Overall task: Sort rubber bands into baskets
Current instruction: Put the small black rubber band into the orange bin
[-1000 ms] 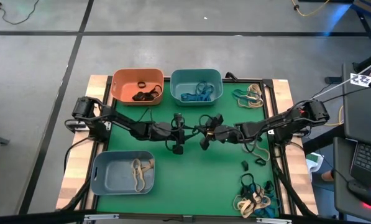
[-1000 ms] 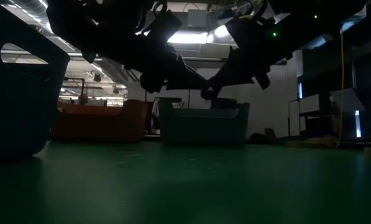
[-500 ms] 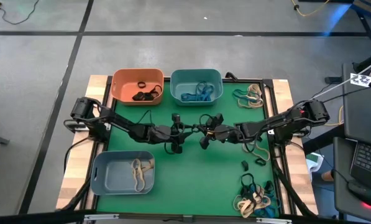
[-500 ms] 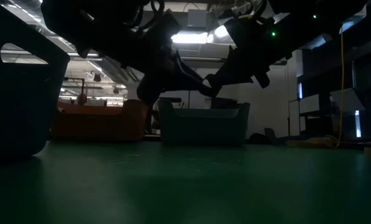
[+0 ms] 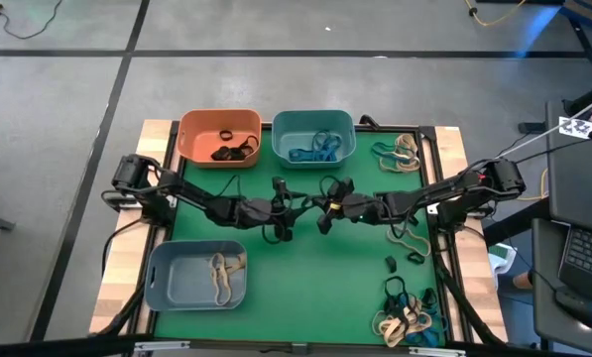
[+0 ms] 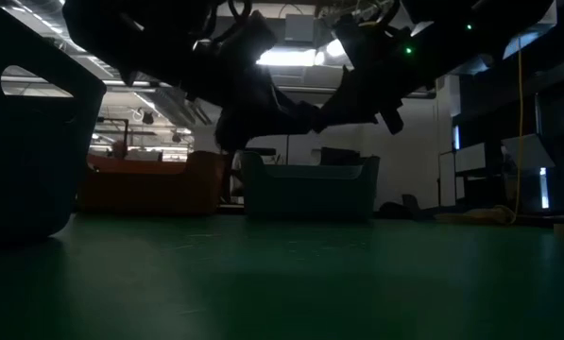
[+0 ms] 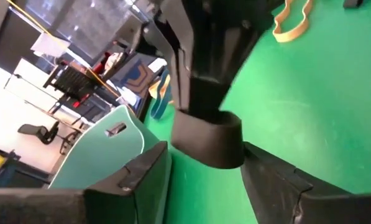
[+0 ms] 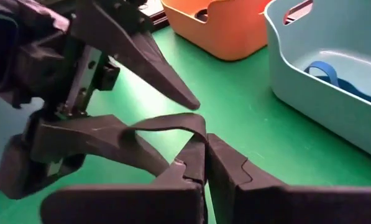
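No words, brand names or numbers can be read in any of the views. The one sign-like thing is a small white card (image 5: 577, 126) with a black-and-white square pattern, seen from above at the right edge beyond the surface; its marks cannot be made out as text.

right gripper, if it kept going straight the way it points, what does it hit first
The left gripper: the right gripper points across the mat tip to tip with it, a black rubber band strung between them. Depth looks very short.

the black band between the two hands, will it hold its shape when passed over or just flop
Probably flop: the black band bends in a loose arc from the shut right hand. It looks thin and light, so it may slip off the open left hand unless pinched firmly.
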Robot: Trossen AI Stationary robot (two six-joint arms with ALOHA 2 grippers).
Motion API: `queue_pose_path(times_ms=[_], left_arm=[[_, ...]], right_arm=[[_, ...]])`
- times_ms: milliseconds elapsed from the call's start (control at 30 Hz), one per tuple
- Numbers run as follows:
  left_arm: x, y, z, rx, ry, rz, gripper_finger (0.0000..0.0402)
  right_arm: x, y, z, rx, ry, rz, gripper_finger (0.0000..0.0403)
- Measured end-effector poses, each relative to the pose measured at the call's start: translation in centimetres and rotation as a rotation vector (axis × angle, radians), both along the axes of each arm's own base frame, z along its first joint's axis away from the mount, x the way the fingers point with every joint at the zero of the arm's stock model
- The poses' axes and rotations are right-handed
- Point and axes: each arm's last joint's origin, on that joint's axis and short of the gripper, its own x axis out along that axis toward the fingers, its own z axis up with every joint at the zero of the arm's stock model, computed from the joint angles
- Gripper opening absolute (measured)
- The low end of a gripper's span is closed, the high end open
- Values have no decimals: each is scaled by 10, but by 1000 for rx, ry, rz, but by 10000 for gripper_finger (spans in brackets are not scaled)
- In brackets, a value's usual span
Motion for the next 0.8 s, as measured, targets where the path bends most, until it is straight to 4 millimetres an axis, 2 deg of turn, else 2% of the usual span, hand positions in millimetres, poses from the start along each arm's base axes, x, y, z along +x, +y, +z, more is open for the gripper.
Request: queue_pose_path(times_ms=[167,667,800], left_arm=[[0,-5,2,-3,-25,-14,175],[0,-8,2,-9,-22,-22,12],[0,-8,2,-10,-22,-22,11]], right_arm=[[0,0,0,0,3,0,10],[0,1,0,-27,17,14,11],[-1,1,-1,-66,38,34,46]])
